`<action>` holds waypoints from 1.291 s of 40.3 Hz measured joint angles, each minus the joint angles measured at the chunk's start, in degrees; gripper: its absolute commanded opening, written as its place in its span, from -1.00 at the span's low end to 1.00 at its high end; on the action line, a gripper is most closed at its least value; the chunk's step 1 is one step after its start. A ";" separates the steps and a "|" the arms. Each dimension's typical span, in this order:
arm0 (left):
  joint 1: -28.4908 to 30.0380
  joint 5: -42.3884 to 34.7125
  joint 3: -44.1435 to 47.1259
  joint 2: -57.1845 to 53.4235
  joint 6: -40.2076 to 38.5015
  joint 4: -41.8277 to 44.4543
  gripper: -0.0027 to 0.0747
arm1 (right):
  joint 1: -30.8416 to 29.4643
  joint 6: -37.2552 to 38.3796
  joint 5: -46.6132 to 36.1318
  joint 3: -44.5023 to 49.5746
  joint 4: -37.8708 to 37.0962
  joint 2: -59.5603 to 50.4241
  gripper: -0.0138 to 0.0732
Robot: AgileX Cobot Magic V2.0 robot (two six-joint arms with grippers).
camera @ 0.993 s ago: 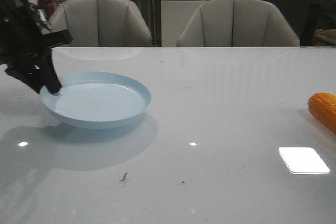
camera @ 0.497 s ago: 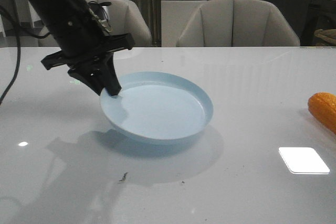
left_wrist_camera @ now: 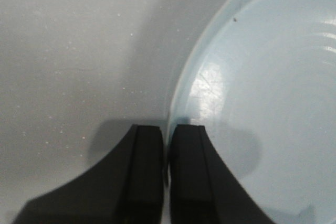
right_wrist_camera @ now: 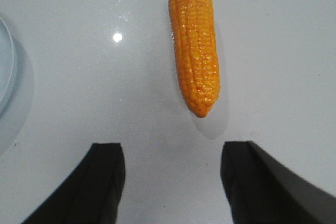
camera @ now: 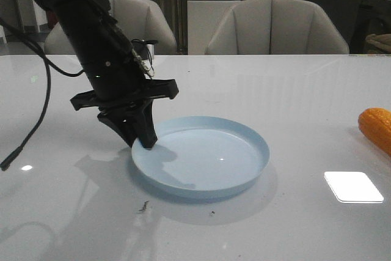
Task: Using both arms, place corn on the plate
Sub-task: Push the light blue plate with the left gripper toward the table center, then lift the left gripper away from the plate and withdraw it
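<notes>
The pale blue plate (camera: 201, 157) lies on the table in the middle of the front view. My left gripper (camera: 145, 143) is shut on its left rim; the left wrist view shows the rim (left_wrist_camera: 176, 98) pinched between the two black fingers, gripper (left_wrist_camera: 167, 135). The orange corn (camera: 376, 126) lies at the table's right edge, partly cut off. In the right wrist view the corn (right_wrist_camera: 195, 45) lies ahead of my open, empty right gripper (right_wrist_camera: 172, 153), its tip pointing toward the fingers. The right arm does not show in the front view.
The grey glossy table (camera: 287, 224) has a bright light reflection (camera: 353, 186) at the front right. Two beige chairs (camera: 275, 25) stand behind the table. The left arm's cable (camera: 36, 120) hangs over the table's left side. The plate's edge (right_wrist_camera: 6, 72) shows in the right wrist view.
My left gripper has carried the plate from the table's left side to the right and nearer the front, and it now lies near the middle. The corn has not moved.
</notes>
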 measured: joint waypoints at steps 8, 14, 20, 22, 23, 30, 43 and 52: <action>0.00 0.29 -0.83 0.00 0.10 2.10 0.28 | 0.00 0.00 0.22 0.00 0.00 0.00 0.50; 0.00 2.20 -2.89 0.00 0.10 2.37 0.29 | 0.00 0.00 0.22 0.00 0.00 0.00 0.50; 0.00 4.85 -7.86 -1.65 0.10 3.00 0.29 | 0.00 0.00 -0.42 0.00 0.00 0.00 0.50; 0.14 5.46 -10.26 -2.91 0.10 3.11 0.29 | 0.00 0.00 -0.52 0.00 0.00 0.00 0.50; 0.37 5.50 -11.31 -3.55 0.10 3.27 0.29 | 0.00 0.00 -0.58 0.00 0.00 0.00 0.50; 2.82 2.79 -16.29 -10.32 0.10 3.63 0.29 | 0.00 0.00 -0.85 0.00 0.00 0.00 0.50; 9.80 -4.76 -15.32 -23.17 0.10 13.74 0.29 | 0.00 0.00 0.74 0.00 0.00 0.00 0.50; 15.70 -15.73 0.02 -33.90 0.10 14.41 0.29 | 0.00 0.00 0.74 0.00 0.00 0.00 0.50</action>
